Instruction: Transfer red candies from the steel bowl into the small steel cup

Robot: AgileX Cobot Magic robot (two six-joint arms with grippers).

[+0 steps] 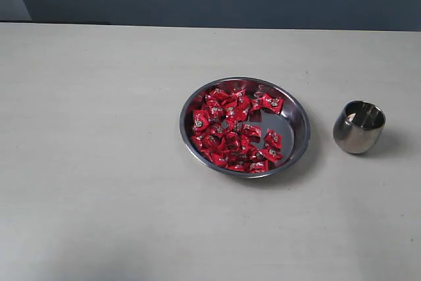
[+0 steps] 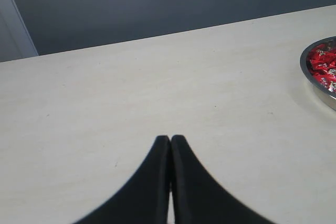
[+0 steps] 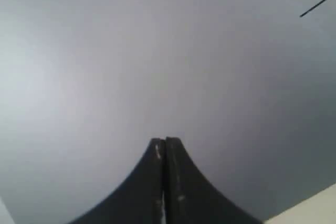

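Right of centre, red candies (image 1: 227, 129) in the steel bowl (image 1: 289, 126) favour the right gripper (image 3: 165, 145) — clamped empty, like the left gripper (image 2: 170, 141).

Left wrist view: steel bowl (image 2: 314, 85) cut by pic edge, only a rim arc & few red candies (image 2: 321, 66) show; left fingers (image 2: 149, 187) cut at base. Right wrist view: blurred, right fingers (image 3: 184, 192) cut too, tabletop (image 3: 315, 211) just a corner sliver. Exterior view: candy marks too small to read; small steel cup (image 1: 358, 129) inside partly hidden, contents can't tell.
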